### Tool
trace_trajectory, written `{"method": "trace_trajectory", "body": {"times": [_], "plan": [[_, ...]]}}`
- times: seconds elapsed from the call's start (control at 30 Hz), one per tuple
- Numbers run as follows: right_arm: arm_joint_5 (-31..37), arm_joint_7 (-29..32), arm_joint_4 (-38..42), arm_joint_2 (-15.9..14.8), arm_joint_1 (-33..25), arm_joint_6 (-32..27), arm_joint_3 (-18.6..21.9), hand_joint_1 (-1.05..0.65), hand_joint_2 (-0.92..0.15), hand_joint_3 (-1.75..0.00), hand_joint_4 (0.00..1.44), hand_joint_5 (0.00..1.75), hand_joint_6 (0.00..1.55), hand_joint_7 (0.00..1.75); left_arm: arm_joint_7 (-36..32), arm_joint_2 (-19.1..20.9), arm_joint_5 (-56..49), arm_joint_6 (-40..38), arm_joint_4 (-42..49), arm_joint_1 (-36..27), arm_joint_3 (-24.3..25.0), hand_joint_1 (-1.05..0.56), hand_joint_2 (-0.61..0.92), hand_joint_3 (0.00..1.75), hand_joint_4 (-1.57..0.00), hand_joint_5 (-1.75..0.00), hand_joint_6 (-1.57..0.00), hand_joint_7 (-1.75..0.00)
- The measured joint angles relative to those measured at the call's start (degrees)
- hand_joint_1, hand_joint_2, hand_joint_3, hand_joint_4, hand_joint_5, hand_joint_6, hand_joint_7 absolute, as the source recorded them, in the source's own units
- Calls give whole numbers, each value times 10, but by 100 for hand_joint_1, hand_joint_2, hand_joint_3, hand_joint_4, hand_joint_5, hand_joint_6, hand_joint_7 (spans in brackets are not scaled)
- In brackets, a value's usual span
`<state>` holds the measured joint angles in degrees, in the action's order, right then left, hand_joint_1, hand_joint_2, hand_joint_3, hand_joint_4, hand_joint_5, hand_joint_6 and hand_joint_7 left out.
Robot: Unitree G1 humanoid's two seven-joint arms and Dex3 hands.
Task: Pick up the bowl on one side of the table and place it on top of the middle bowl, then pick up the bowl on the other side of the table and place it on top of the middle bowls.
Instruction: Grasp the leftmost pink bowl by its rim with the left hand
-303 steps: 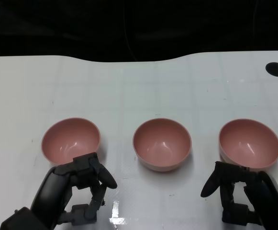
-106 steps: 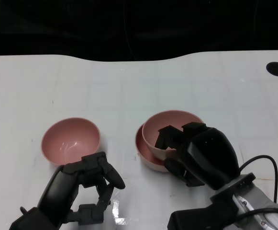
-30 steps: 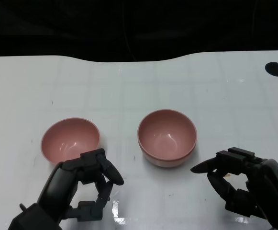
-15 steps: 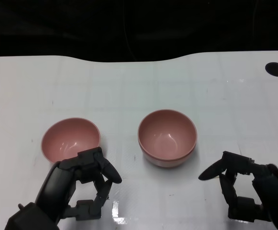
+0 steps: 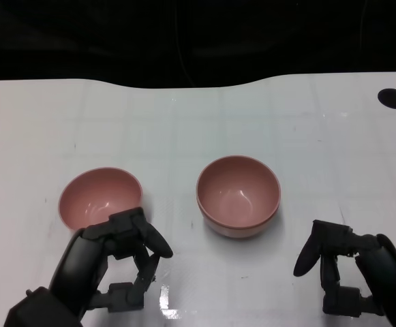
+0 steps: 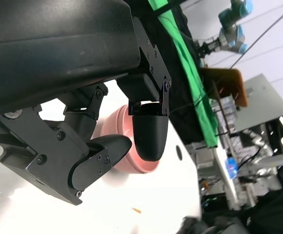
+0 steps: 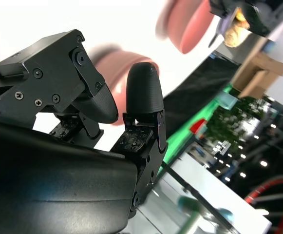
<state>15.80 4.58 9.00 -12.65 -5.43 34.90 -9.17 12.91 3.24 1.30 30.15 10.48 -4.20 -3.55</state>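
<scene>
The robot's left hand [image 5: 119,262] hovers at the near edge of the white desk [image 5: 204,122], toward its left corner, fingers curled loosely with a gap between them and nothing in their grasp. Its fingertips [image 5: 158,246] sit just in front of the left pink bowl [image 5: 101,197], close to the bowl's near rim; the head view does not settle whether they touch it. From the left wrist camera, the same hand [image 6: 107,126] shows a thumb and a finger apart, the pink bowl [image 6: 131,146] visible past them on the white surface.

The right hand [image 5: 351,272] hovers at the near edge toward the right corner, its fingers nearly closed and empty, bent downward toward the desk. In the right wrist view the hand [image 7: 107,102] is seen with dark fingers nearly closed, blurred pink shapes beyond them.

Near the middle of the desk stand the stacked bowls [image 5: 238,195]: one pink bowl nested upright inside another, the lower rim showing as a thin band beneath the upper. The stack sits well apart from both hands and beside the left bowl, with bare desk between them.

A black round hole [image 5: 394,98] marks the desk's far right corner.
</scene>
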Motion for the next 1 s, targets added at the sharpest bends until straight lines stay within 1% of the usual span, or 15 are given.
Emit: {"method": "trace_trajectory", "body": {"times": [0.07, 0.17, 0.2, 0.27, 0.33, 0.4, 0.5, 0.53, 0.57, 0.6, 0.63, 0.7, 0.8, 0.9, 1.0], "plan": [[-3, -8, -8, 3, -2, -10, 0, -6, -19, -167, 98, 175, 81, 156, 0, -3, 9, 0, 0, 0, 1, -10, 45, 119, -72, -140, -72, -109], [-6, -16, -14, 7, -2, -14, 2, -6, -19, -166, 97, 175, 81, 156, 0, -5, 10, 0, 0, 0, 2, -10, 45, 119, -72, -138, -72, -107], [-6, -17, -14, 8, -2, -16, 3, -6, -19, -167, 97, 175, 81, 157, 0, -5, 11, 0, 0, 0, 2, -12, 46, 115, -69, -136, -68, -103], [-10, -23, -14, 8, -2, -20, 3, -5, -18, -168, 97, 175, 80, 161, -4, -4, 3, 0, -2, 0, 5, -17, 54, 94, -61, -129, -61, -78], [-11, -27, -14, 9, -2, -23, 3, -5, -17, -169, 97, 175, 80, 162, -15, -3, -13, 1, -6, 0, 11, -21, 59, 81, -57, -123, -58, -65], [-11, -28, -16, 10, -2, -27, 3, -5, -17, -169, 97, 175, 80, 163, -24, 0, -27, 4, -11, 0, 14, -23, 62, 73, -55, -120, -58, -57], [-10, -28, -19, 10, -2, -29, 3, -5, -16, -169, 97, 175, 80, 163, -29, 2, -37, 9, -13, 0, 15, -23, 63, 71, -55, -119, -58, -55], [-10, -28, -21, 11, -2, -30, 3, -5, -17, -169, 97, 175, 79, 163, -36, 3, -49, 5, -20, -2, 16, -31, 74, 47, -47, -106, -52, -43], [-10, -28, -22, 11, -2, -30, 3, -5, -18, -169, 97, 175, 79, 163, -46, 6, -72, -5, -35, -4, 17, -35, 82, 30, -44, -100, -51, -34], [-10, -28, -22, 11, -3, -30, 3, -5, -18, -169, 96, 175, 79, 162, -56, 10, -96, -18, -55, -6, 18, -39, 88, 16, -40, -94, -49, -26], [-10, -28, -22, 11, -3, -30, 3, -5, -18, -169, 96, 175, 79, 162, -68, 15, -122, -32, -75, -7, 20, -41, 90, 11, -38, -91, -49, -23], [-10, -28, -22, 11, -3, -30, 3, -5, -18, -169, 97, 175, 79, 162, -81, 23, -149, -52, -104, -7, 21, -42, 92, 7, -37, -88, -48, -20], [-10, -28, -22, 11, -3, -30, 3, -5, -19, -168, 97, 175, 79, 162, -88, 25, -158, -69, -116, -8, 20, -42, 92, 6, -37, -88, -48, -18], [-10, -29, -23, 11, -3, -30, 3, -4, -19, -168, 96, 175, 78, 161, -92, 32, -196, -96, -141, -14, 17, -43, 91, 3, -25, -84, -41, -12], [-11, -31, -25, 12, -3, -31, 4, -4, -20, -167, 96, 175, 78, 160, -99, 44, -237, -125, -185, -16, 17, -44, 91, 1, -22, -85, -40, -10]]}}
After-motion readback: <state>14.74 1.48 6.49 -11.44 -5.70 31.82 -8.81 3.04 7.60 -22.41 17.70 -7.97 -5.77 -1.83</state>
